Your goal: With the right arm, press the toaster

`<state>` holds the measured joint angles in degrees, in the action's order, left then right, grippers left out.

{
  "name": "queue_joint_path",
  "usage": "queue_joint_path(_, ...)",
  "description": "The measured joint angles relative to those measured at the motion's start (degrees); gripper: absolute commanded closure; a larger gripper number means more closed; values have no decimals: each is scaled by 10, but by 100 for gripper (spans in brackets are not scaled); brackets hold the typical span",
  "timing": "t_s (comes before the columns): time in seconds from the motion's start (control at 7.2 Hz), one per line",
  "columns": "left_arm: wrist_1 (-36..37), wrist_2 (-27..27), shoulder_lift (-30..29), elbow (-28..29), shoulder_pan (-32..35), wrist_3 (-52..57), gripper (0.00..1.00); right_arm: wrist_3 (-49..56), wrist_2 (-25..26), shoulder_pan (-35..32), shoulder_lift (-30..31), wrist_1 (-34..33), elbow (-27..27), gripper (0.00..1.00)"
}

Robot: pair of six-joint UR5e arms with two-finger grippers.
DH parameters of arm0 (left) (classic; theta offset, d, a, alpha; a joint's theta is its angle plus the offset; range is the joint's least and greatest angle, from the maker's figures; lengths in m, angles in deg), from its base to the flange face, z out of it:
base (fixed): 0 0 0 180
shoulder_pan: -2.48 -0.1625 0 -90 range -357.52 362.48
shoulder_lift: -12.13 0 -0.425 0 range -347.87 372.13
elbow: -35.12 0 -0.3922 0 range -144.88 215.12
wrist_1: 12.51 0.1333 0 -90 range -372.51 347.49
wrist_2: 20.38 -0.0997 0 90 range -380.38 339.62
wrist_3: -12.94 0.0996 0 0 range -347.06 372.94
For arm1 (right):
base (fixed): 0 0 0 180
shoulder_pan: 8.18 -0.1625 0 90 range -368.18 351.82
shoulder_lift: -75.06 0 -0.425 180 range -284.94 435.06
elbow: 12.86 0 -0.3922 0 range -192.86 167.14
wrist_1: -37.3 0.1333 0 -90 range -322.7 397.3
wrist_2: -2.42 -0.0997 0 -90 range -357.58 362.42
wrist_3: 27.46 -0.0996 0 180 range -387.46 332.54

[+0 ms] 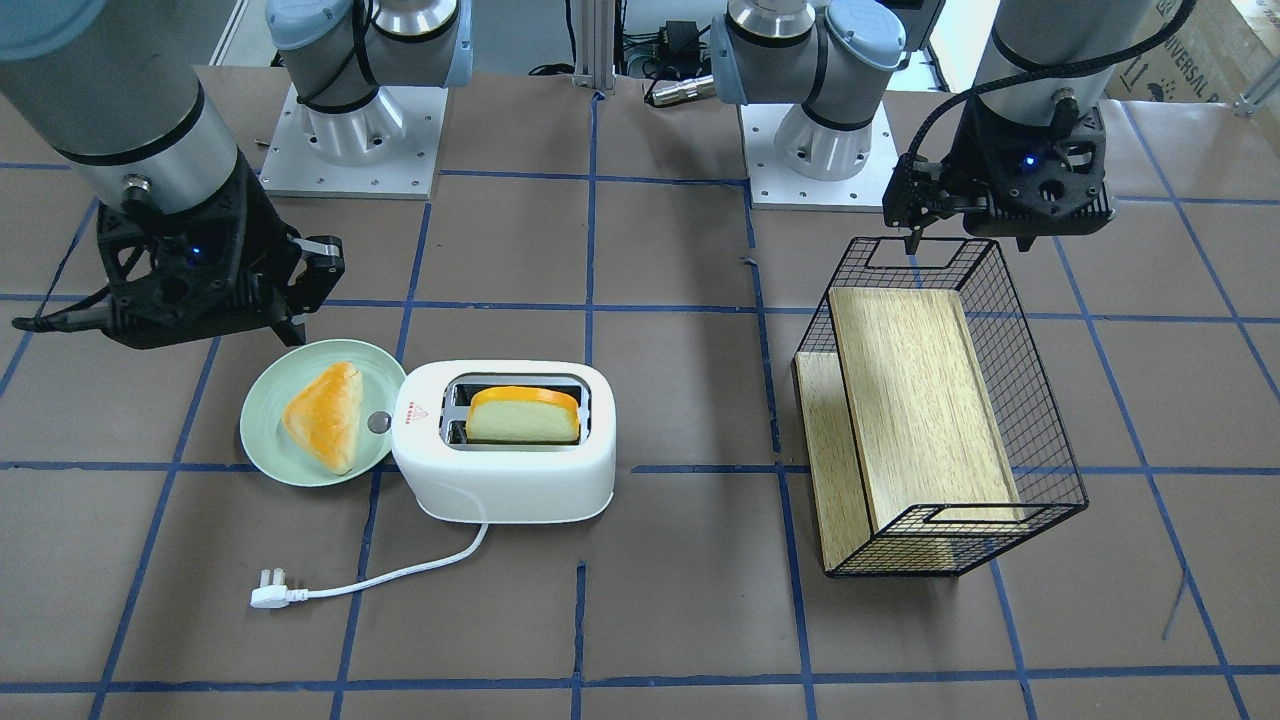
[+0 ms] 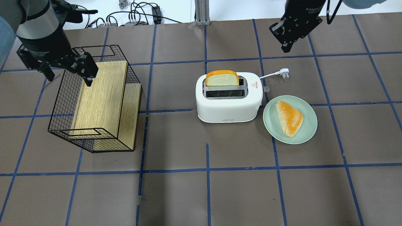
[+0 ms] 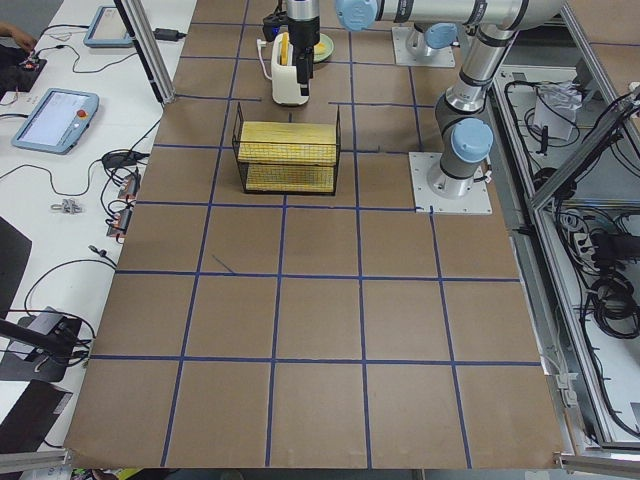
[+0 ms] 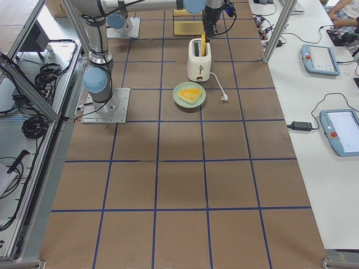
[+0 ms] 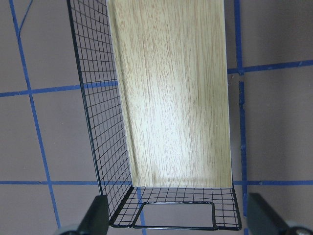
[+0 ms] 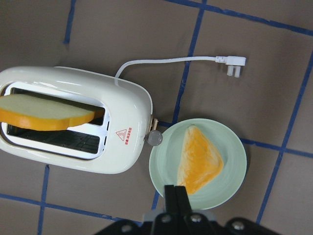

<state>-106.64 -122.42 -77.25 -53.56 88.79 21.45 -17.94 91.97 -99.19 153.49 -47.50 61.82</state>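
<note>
The white toaster [image 2: 227, 106] stands mid-table with an orange-crusted bread slice [image 2: 221, 78] upright in one slot. Its round grey knob [image 2: 266, 89] faces a green plate [image 2: 309, 131]. In the right wrist view the toaster [image 6: 73, 147] and knob [image 6: 155, 138] lie left of and ahead of my right gripper [image 6: 176, 193], which is shut and empty above the plate's rim. From overhead the right gripper [image 2: 284, 49] hangs in the air beyond the toaster's knob end. My left gripper [image 2: 69, 78] is open and empty over the wire basket [image 2: 62, 103].
The plate holds a triangular bread piece [image 2: 289, 117]. The toaster's white cord ends in a plug [image 2: 284, 71] on the table. The black wire basket with a wooden board [image 1: 920, 400] stands upright at the robot's left. Blue tape lines cross the brown table.
</note>
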Motion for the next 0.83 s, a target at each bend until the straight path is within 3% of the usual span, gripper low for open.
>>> queue_joint_path(0.14, 0, 0, 0, 0, 0, 0, 0, -58, 0, 10, 1, 18, -8, 29)
queue_joint_path(0.28, 0, 0, 0, 0, 0, 0, 0, -103, 1, 19, 9, 29, -10, 0)
queue_joint_path(0.83, 0, 0, 0, 0, 0, 0, 0, -140, 6, 22, 38, 6, 1, 0)
